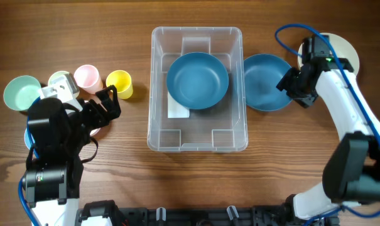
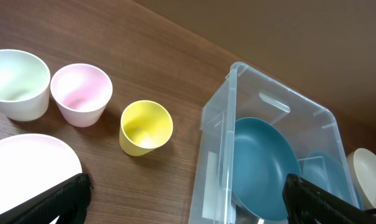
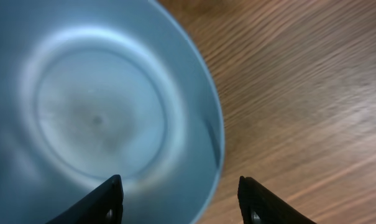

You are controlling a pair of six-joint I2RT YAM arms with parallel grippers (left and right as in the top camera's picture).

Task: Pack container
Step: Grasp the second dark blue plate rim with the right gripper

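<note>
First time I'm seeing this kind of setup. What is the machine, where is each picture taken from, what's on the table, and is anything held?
These are two robot arms at a wooden table, each ending in a two-finger gripper. One picture looks straight down; the other two come from cameras on the left and right wrists, so the dark tips at their bottom edges are that arm's own fingers. In the middle stands a clear plastic container with a blue bowl inside. A second blue bowl sits on the table right of it. On the left are a yellow cup, a pink cup and a mint bowl. The left gripper is wide open and empty. The right gripper is open with the second blue bowl's rim between its fingers, seemingly not pinched.
</note>
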